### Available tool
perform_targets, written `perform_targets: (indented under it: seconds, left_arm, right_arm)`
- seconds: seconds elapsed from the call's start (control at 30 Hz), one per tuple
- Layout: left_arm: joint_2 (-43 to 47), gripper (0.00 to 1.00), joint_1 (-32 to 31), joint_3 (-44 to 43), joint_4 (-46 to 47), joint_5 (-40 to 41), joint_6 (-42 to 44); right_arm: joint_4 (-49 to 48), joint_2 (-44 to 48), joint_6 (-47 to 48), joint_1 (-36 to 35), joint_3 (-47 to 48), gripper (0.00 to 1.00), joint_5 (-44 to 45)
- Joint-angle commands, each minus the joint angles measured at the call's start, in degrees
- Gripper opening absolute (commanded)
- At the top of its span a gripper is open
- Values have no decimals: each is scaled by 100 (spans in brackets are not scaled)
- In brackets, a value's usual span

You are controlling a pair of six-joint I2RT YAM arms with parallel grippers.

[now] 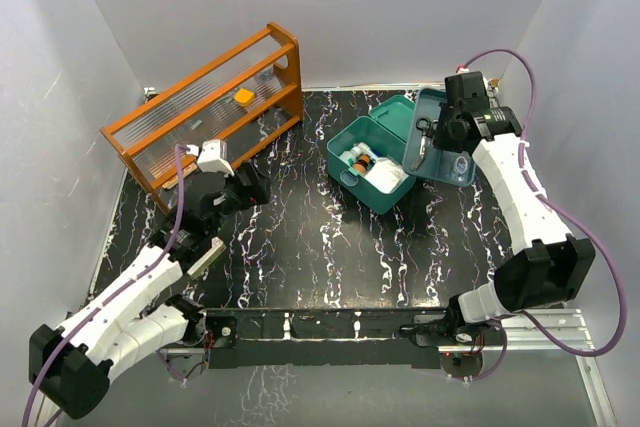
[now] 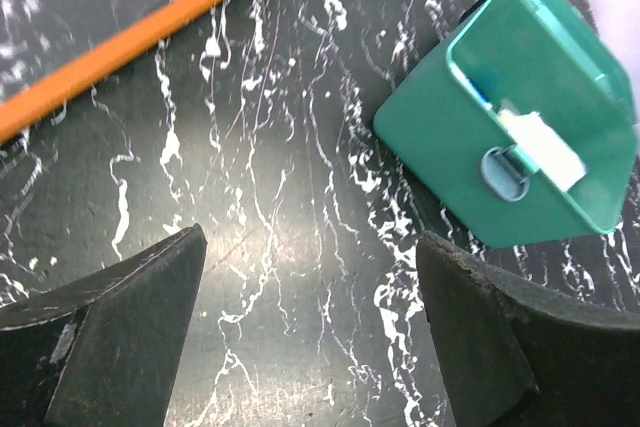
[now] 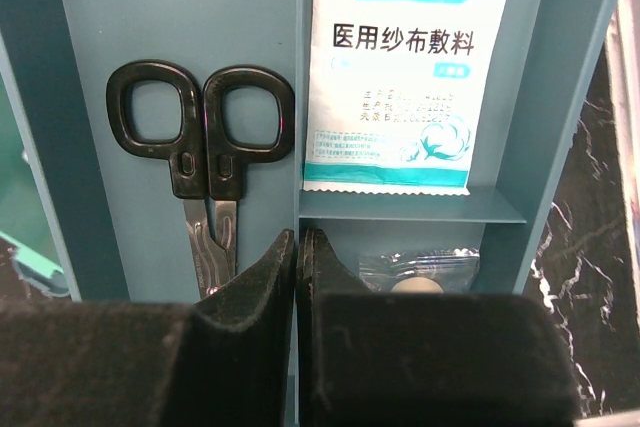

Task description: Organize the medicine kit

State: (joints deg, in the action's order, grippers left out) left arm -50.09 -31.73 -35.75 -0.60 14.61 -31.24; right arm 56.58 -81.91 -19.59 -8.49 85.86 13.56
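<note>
Medicine kit (image 1: 352,150): teal box, standing open right of centre toward the back of the table (image 1: 300,247), with white packets and small bottles (image 1: 365,161) loose in its base. Divided tray (image 1: 452,162): blue-grey, out of the box and just beside it on the right, tilted up. It holds black-handled scissors (image 3: 200,152) in the left compartment, a gauze packet (image 3: 400,67) in the upper right one and a small clear sachet (image 3: 420,272) below that. Judged state of the task: the tray is stocked, but it still has to be seated in the kit and the lid shut, so roughly the second half is left. Right gripper (image 3: 300,257): fingers pressed almost together in line with the tray's divider; whether they pinch that wall cannot be told. Left gripper (image 2: 310,337): spread wide, holding nothing, well above bare table between the orange rack (image 1: 205,107) and the kit, nearer to the rack. Legible writing: the gauze packet reads "MEDICAL GAUZE DRESSING" and "医用纱布敷料", with a cotton-boll emblem; the finer print is too small to read. No other labels can be made out.
</note>
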Motion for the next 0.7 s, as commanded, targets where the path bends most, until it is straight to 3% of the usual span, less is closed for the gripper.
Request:
perform_targets:
  seconds: [0.0,0.47,0.67]
  left_arm:
    - [227,85,-2,-749,-525,141,560]
    - [-90,86,-9,-2596,-1937,-51,987]
    - [-4,86,-4,-2588,-1927,-81,701]
  right_arm:
    - [-601,-252,449,1,686,0,-701]
    - [-622,-1266,1686,-711,1864,0,-1255]
    - [-805,-1286,2533,-873,1636,0,-1831]
